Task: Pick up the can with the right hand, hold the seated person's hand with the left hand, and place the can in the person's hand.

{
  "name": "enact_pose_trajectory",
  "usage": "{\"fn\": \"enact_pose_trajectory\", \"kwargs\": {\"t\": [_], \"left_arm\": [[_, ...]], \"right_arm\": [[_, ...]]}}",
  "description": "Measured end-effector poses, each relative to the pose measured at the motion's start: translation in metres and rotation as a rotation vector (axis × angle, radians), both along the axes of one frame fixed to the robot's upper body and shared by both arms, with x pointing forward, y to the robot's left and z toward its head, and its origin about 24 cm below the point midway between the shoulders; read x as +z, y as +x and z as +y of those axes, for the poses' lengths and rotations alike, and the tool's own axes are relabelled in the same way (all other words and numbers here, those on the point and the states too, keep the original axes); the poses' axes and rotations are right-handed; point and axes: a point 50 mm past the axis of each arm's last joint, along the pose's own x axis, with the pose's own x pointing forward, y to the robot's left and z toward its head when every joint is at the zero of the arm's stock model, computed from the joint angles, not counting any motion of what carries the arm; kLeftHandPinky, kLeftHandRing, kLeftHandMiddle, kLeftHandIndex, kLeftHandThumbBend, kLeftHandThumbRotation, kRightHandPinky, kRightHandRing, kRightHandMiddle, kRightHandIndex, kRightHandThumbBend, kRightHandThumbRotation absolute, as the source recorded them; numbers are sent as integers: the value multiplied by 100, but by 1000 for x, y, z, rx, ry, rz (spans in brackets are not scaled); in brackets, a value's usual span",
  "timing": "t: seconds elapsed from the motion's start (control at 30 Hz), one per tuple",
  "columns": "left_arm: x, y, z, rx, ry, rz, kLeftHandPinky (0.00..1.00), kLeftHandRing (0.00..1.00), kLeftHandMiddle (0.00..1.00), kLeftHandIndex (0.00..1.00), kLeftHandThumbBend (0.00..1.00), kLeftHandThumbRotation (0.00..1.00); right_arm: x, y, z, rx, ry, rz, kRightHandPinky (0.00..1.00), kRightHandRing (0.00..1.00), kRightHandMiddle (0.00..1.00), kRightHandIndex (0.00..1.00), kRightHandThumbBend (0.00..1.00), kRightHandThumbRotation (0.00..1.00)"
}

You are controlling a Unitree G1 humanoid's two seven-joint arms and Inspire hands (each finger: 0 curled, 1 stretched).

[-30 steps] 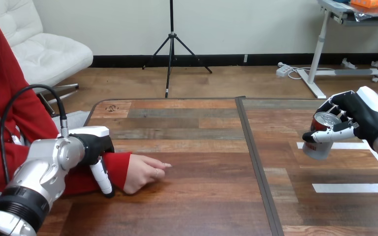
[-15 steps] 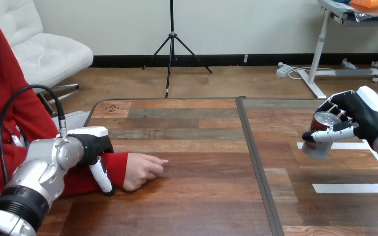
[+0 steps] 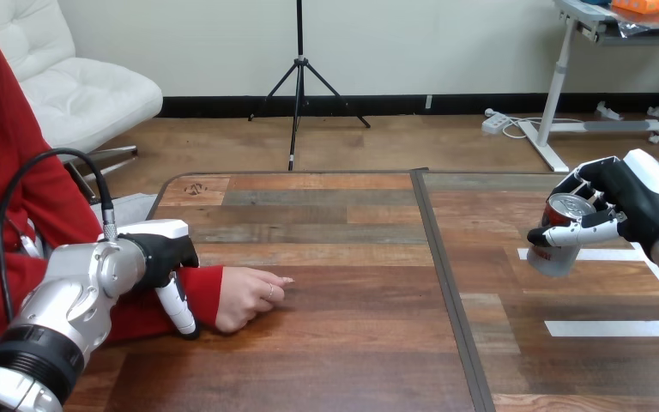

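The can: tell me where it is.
In the head view the can is at the right, gripped in the right hand above the table, far from the person's hand.

Right robot hand (image 3: 628, 204) round can (image 3: 553, 258), left robot hand (image 3: 168, 252) round person's wrist (image 3: 207, 293)

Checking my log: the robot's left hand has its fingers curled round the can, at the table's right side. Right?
No: it is the right hand whose fingers are curled round the can, at the table's right side, as the head view shows.
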Motion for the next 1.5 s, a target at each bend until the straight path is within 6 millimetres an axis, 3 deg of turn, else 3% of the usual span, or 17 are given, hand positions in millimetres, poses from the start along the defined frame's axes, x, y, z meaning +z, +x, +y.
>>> {"fn": "enact_pose_trajectory", "kwargs": {"t": [1.5], "left_arm": [[1,-23,15,34,-124,-61,15,22,30,33,60,0]], "right_arm": [[0,0,0,-4,7,-3,33,37,43,49,71,0]]}}
